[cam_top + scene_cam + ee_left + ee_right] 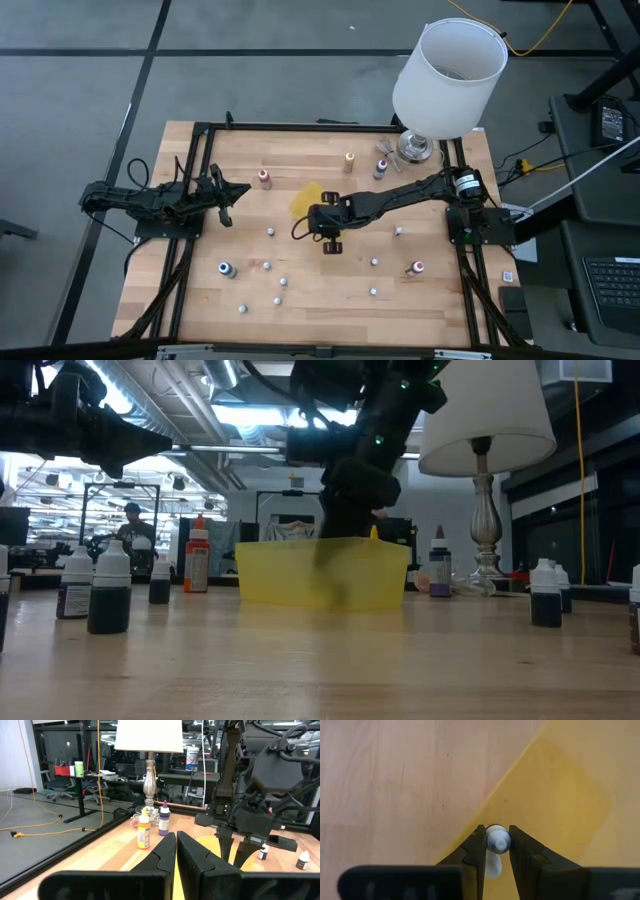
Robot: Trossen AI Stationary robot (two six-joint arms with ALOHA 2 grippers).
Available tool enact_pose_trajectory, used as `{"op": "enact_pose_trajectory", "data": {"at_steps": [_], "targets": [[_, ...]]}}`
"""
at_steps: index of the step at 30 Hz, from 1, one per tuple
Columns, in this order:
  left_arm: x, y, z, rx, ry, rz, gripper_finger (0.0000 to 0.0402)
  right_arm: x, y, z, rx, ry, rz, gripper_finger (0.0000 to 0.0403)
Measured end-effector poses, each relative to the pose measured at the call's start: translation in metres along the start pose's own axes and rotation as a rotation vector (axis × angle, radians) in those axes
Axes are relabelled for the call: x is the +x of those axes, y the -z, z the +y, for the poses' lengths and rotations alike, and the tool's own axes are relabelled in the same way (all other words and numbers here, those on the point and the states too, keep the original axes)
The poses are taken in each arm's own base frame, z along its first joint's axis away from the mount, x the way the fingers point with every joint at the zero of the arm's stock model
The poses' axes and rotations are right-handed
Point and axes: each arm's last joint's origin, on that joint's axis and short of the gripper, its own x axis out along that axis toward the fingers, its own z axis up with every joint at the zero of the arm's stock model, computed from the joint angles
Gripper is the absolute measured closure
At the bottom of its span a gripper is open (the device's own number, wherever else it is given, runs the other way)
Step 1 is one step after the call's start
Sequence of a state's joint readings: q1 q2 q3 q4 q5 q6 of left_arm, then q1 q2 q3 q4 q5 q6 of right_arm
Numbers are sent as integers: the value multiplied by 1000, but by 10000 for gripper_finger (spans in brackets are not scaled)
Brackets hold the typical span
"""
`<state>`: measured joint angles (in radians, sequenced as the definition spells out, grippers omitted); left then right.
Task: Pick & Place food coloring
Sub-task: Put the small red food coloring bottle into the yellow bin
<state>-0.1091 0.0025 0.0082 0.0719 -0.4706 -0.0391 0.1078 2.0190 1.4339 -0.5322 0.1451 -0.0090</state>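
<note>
Yellow tray [560, 795] sits beneath our right end effector [497, 851], clamped on a white-capped dropper bottle [497, 841]; our left end effector [176, 852] is closed, empty.

My right gripper [303, 226] sits mid-frame over the tray's [304, 193] lower edge, lamp [446, 78] upper right, my left gripper [240, 191] at left, bottles [226, 269] scattered below.

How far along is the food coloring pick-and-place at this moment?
Done: nothing clearly sits in the yellow tray yet. In hand: the right gripper is shut on a white-capped bottle, poised over the tray's edge. Left: many bottles are scattered on the table, such as the blue-capped one and the red-capped one. The left gripper waits shut at the table's left side.
</note>
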Motion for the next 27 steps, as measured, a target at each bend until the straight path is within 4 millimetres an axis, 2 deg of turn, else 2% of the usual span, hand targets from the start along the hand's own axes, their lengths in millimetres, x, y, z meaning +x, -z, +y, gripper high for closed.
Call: {"op": "enact_pose_trajectory", "data": {"at_steps": [8, 19, 27], "targets": [[0, 0, 0, 0, 0, 0, 393, 4, 3, 1, 0, 0, -2, 327], [0, 0, 0, 0, 0, 0, 390, 4, 4, -3, 13, -6, 1, 291], [0, 0, 0, 0, 0, 0, 393, 4, 4, -4, 14, -3, 2, 286]]}}
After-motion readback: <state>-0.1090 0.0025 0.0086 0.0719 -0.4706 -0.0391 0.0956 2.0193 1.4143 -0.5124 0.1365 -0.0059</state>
